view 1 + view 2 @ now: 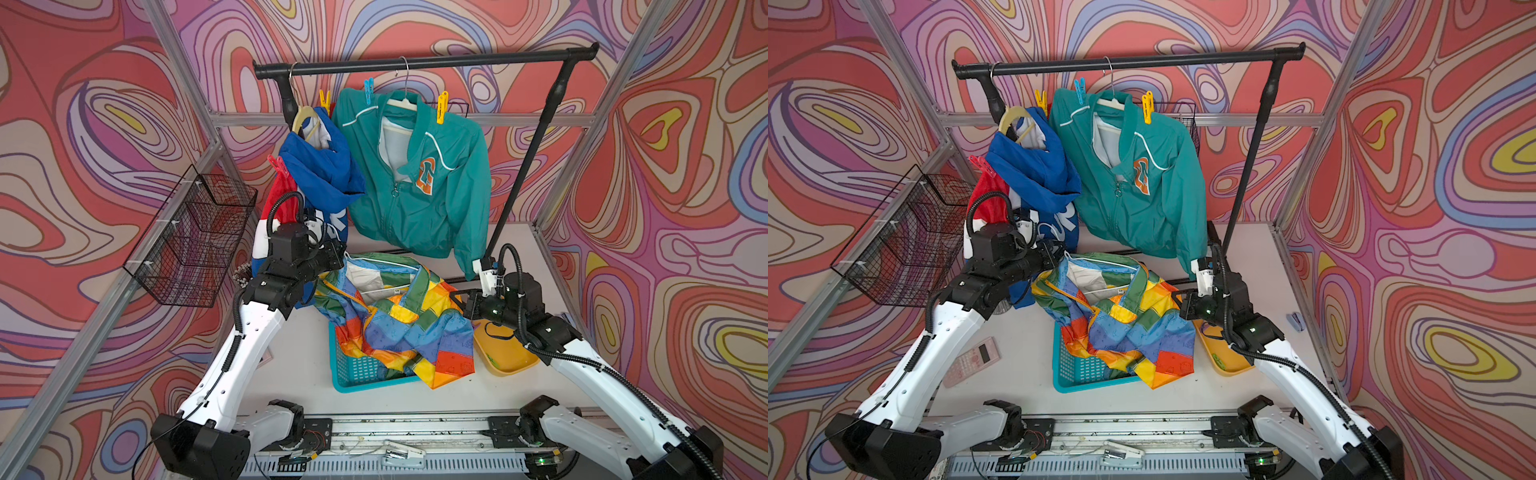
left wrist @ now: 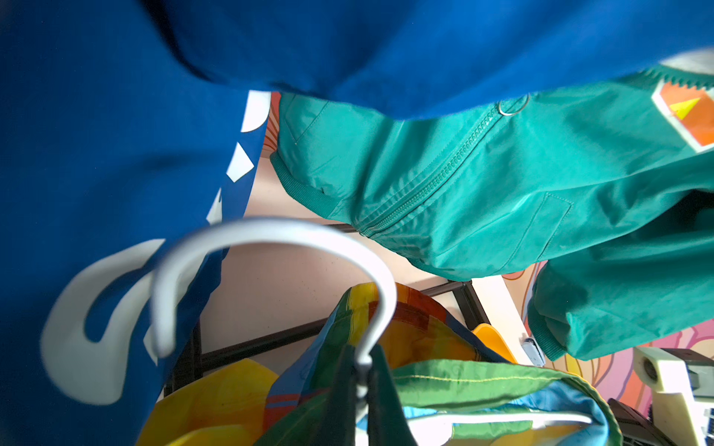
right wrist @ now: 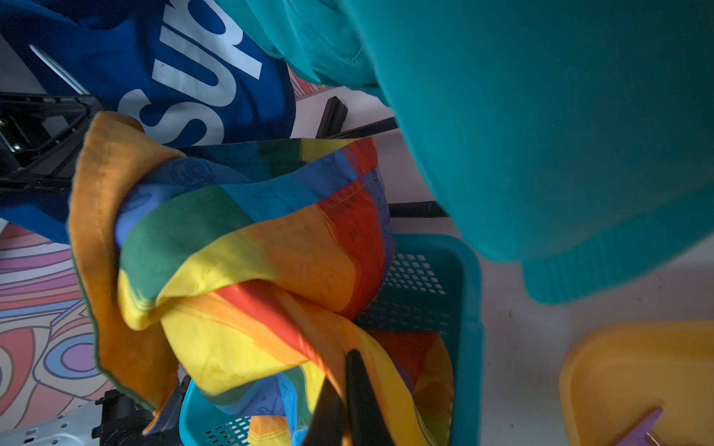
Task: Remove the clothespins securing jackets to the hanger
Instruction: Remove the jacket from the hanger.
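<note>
Under the black rail (image 1: 457, 62), above both grippers, a yellow clothespin (image 1: 324, 99) and a red clothespin (image 1: 277, 165) grip the blue jacket (image 1: 324, 166). A blue clothespin (image 1: 368, 89) and a second yellow clothespin (image 1: 442, 108) clip the shoulders of the teal jacket (image 1: 436, 199). Lower down, the left gripper (image 2: 365, 386) pinches the neck of a white hanger (image 2: 270, 239) inside the rainbow jacket (image 1: 395, 324), which drapes over the teal basket (image 1: 353, 374) on the counter (image 1: 299, 374). The right gripper (image 3: 345, 401) is pressed together on that jacket's fabric.
</note>
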